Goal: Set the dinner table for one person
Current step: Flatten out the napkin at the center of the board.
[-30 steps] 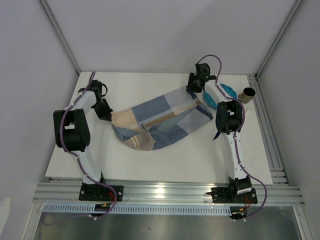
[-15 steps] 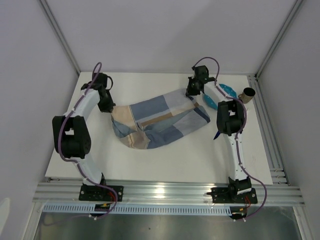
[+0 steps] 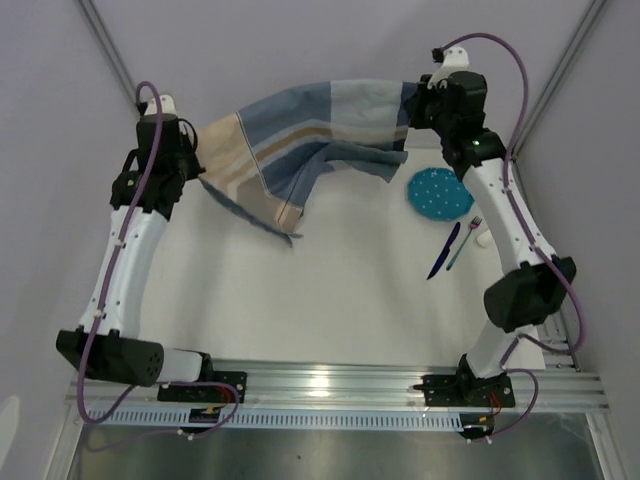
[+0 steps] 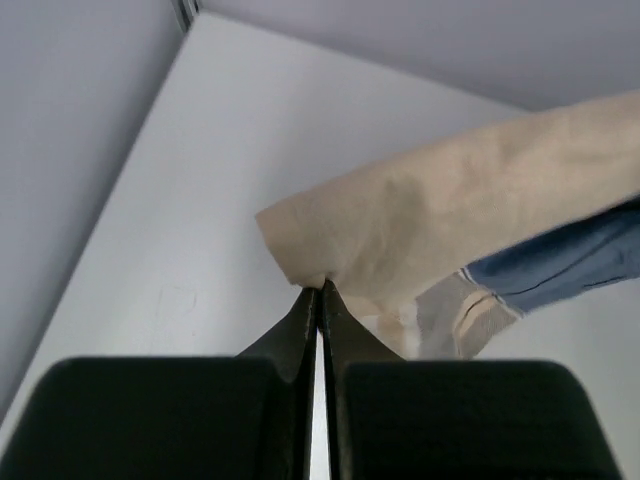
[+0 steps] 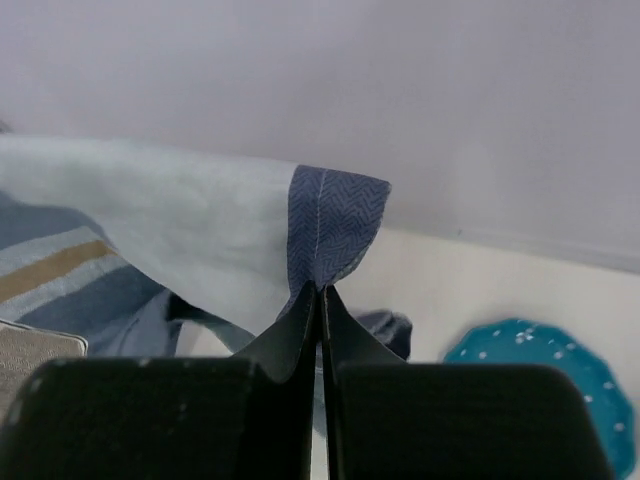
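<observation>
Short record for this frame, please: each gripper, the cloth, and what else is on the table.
Left gripper: shut on a beige corner of the blue-and-beige checked cloth placemat
Right gripper: shut on its blue corner
Placemat: hanging between both grippers over the white matte tabletop
Also on tabletop: round teal speckled plate, dark blue knife, light blue fork, at right

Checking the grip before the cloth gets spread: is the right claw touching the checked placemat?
Touching. The right wrist view shows the right claw shut on the placemat, its dark blue hemmed corner pinched between the tips.
</observation>
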